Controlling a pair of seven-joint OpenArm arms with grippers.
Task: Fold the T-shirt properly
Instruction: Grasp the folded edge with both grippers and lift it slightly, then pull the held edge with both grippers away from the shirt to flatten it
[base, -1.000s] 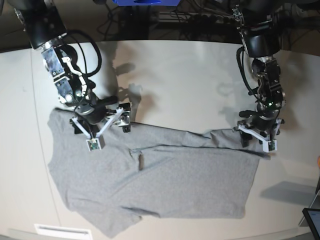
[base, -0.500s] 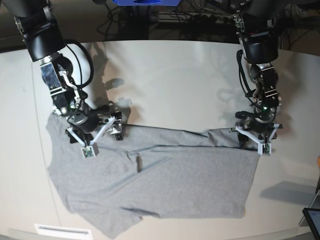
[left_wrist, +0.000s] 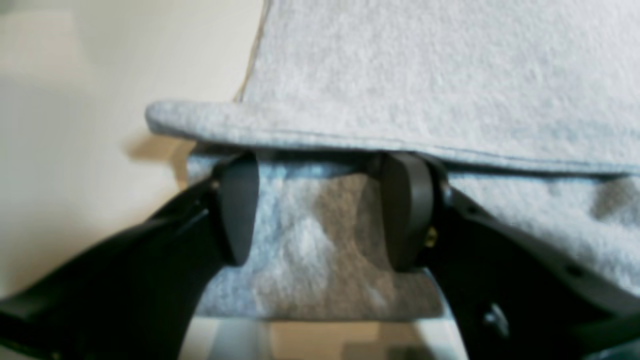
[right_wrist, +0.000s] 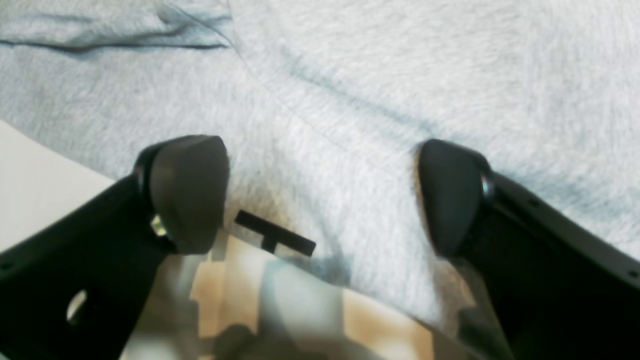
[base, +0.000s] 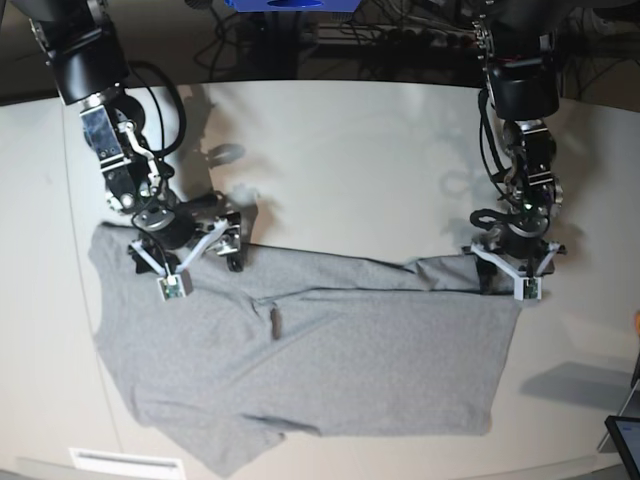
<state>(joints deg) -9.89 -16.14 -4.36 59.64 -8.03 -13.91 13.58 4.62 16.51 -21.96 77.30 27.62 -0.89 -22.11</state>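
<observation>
The heather-grey T-shirt (base: 300, 360) lies spread on the white table, plain side up, with a folded strip along its far edge. My left gripper (base: 507, 272) is at the shirt's far right corner. In the left wrist view (left_wrist: 320, 215) it is open, with grey cloth (left_wrist: 425, 65) between and under its fingers and a folded hem just above them. My right gripper (base: 190, 262) is at the shirt's far left part. In the right wrist view (right_wrist: 320, 195) it is wide open over the fabric (right_wrist: 375, 75). No lettering shows.
The white table (base: 350, 160) extends beyond the shirt on the far side. A small dark mark (base: 271, 322) sits on the shirt. A white label (base: 125, 462) lies at the front edge. A dark screen corner (base: 625, 440) is at the right edge.
Both grippers have shifted a little toward the far side of the table along the shirt's far edge, and the right arm's gripper has also moved left. The shirt's near edge has stayed put.
</observation>
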